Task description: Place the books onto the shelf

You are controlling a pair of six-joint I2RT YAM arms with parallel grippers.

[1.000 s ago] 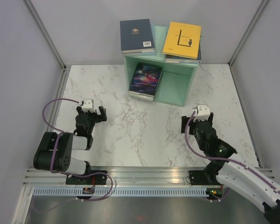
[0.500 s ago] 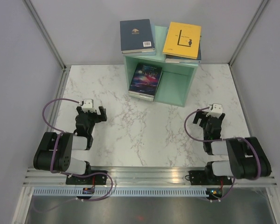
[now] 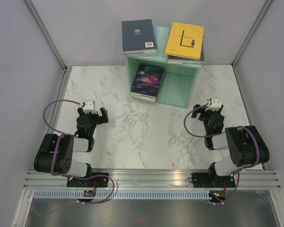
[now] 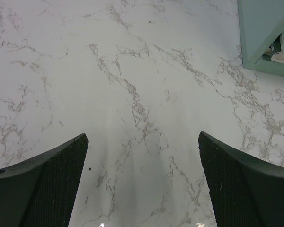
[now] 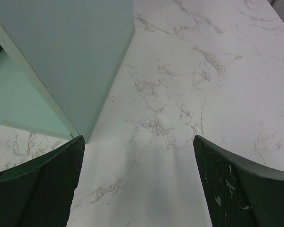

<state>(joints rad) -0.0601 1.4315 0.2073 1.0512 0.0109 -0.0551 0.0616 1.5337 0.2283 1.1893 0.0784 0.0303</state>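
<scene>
The mint-green shelf stands at the back of the marble table. On its top lie a navy book at the left and a yellow book on a small stack at the right. A dark galaxy book leans inside the shelf's left half. My left gripper is open over bare marble at the near left, empty. My right gripper is open and empty, just right of the shelf's right wall. The shelf's corner shows in the left wrist view.
Grey walls with metal posts close in the table on the left, right and back. A metal rail runs along the near edge by the arm bases. Purple cables loop beside both arms.
The right arm has folded back toward its base, and its gripper has ended up to the right and slightly farther back, near the shelf's right side. The left arm and the books stayed put.
</scene>
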